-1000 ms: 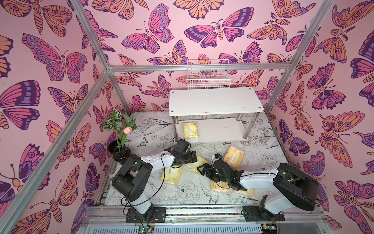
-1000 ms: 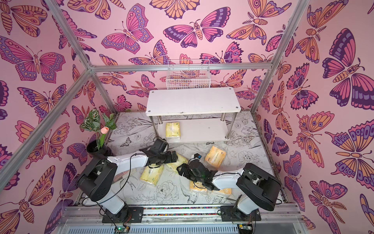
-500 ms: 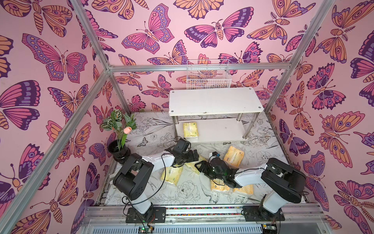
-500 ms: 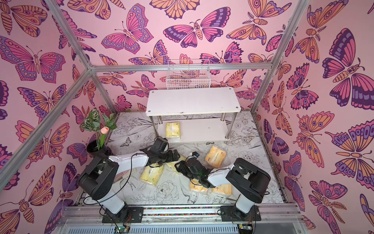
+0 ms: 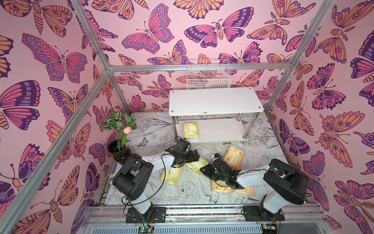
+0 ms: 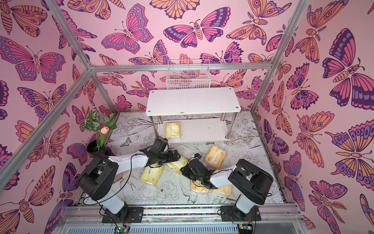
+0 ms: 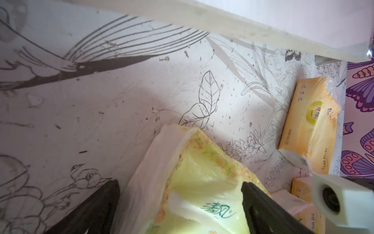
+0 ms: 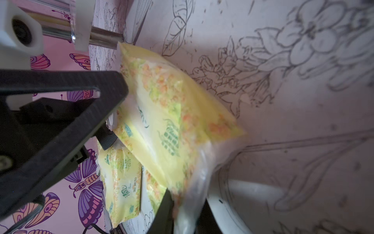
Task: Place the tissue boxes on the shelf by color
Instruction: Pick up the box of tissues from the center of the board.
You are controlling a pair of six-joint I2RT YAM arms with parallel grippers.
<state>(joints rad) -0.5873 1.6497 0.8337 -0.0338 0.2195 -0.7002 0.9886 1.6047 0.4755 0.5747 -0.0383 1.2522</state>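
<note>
A pale yellow tissue box [image 5: 197,165] lies tilted on the floor mat in front of the white shelf [image 5: 214,99]. My left gripper [image 5: 195,157] [image 7: 180,183] is open across its width. My right gripper [image 5: 203,169] [image 8: 184,200] is shut on the loose wrapper at the near end of the same box [image 8: 172,113]. A second pale box [image 5: 171,176] lies beside it, and a third [image 5: 190,129] sits on the shelf's lower board. Three orange boxes [image 5: 233,157] [image 5: 220,186] [image 5: 244,190] lie on the mat to the right, two of them partly under my right arm.
A black vase with a plant [image 5: 119,150] stands at the mat's left edge. A white wire basket [image 5: 208,79] hangs on the back wall above the shelf. The shelf's chrome legs [image 5: 248,127] and the slanted metal frame posts [image 5: 277,93] border the space.
My right gripper has stayed beside the pale box at the left gripper and closed on its wrapper end. The left arm has hardly moved.
</note>
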